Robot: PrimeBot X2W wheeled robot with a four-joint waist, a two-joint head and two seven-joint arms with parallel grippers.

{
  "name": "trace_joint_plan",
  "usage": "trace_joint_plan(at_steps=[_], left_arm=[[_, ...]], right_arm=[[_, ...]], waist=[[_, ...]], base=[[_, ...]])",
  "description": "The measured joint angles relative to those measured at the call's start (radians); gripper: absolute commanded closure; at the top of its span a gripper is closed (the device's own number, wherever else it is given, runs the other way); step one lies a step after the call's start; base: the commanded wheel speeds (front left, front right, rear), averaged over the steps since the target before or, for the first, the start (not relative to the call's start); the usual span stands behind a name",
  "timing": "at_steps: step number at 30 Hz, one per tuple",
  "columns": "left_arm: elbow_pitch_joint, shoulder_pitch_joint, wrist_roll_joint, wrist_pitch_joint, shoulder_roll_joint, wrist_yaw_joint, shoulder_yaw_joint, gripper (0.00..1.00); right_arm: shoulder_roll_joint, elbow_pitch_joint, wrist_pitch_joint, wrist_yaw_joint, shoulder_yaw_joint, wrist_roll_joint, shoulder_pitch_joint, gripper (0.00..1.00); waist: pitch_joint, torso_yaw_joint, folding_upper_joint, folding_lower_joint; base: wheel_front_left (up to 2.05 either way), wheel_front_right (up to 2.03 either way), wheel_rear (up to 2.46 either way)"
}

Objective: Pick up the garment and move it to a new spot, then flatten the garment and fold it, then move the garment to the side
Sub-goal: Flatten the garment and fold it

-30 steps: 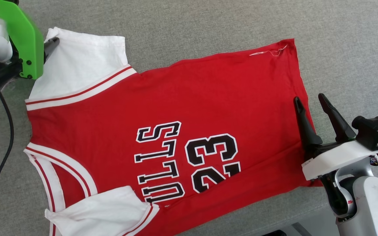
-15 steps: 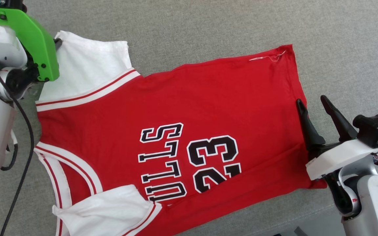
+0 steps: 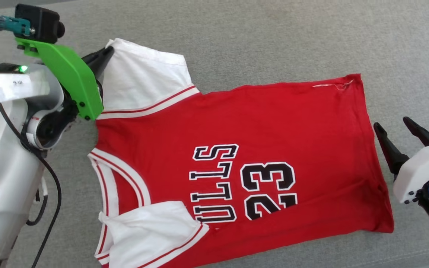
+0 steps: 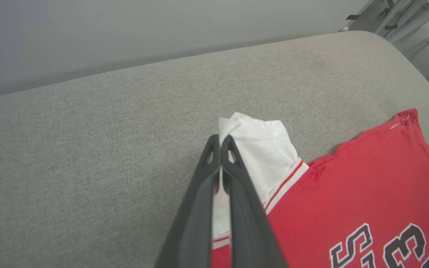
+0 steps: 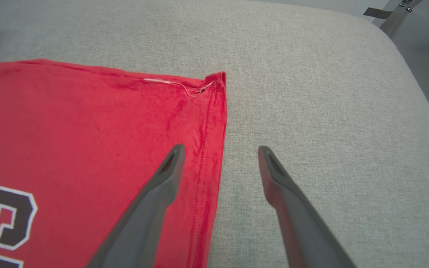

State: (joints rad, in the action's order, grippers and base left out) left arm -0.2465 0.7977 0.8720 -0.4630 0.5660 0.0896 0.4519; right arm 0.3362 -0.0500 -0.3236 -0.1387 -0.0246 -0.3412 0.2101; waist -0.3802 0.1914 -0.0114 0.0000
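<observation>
The garment [image 3: 255, 123] lies front up and spread on the grey cushion, lettering and number 23 showing, collar to the left and hem to the right. Its near white sleeve [image 3: 151, 230] is folded onto the chest. My left gripper [image 3: 108, 50] is shut on the far corner of the other white sleeve [image 3: 143, 82]. In the left wrist view the left gripper [image 4: 220, 139] pinches the white cloth [image 4: 263, 149], the garment [image 4: 367, 178] running off right. My right gripper [image 3: 391, 123] stands open just off the hem. In the right wrist view the right gripper [image 5: 221, 148] straddles the hem edge of the garment [image 5: 88, 119].
The grey fabric cushion [image 3: 274, 37] runs well beyond the garment on the far side and to the right. Its rounded edge [image 5: 404, 63] drops to the floor, where metal legs [image 4: 404, 22] stand. A black cable [image 3: 54, 193] hangs by my left arm.
The head camera has moved, shifting the whole picture to the right. My left gripper has shut on the far sleeve's corner. The right gripper stays open by the hem.
</observation>
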Motion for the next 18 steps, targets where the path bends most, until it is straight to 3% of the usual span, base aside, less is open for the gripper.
trace_joint_plan(at_steps=[4,10,18], left_arm=[[0.112,-0.044,-0.004,0.006,0.002,-0.02,0.013,1.0],[0.26,-0.098,-0.023,0.039,0.004,-0.059,0.014,1.0],[0.398,-0.161,-0.038,0.062,0.009,-0.091,0.022,1.0]], right_arm=[[0.074,-0.005,-0.144,0.0,0.002,-0.014,0.039,0.0],[0.123,0.037,-0.324,0.0,-0.006,-0.051,0.131,0.0],[0.164,0.132,-0.424,0.0,-0.01,-0.042,0.247,0.0]], waist=[[0.008,-0.051,0.0,0.0],[0.0,-0.116,0.0,0.0],[-0.045,-0.17,0.0,0.0]], base=[[0.0,0.0,0.0],[0.0,0.0,0.0],[0.0,0.0,0.0]])
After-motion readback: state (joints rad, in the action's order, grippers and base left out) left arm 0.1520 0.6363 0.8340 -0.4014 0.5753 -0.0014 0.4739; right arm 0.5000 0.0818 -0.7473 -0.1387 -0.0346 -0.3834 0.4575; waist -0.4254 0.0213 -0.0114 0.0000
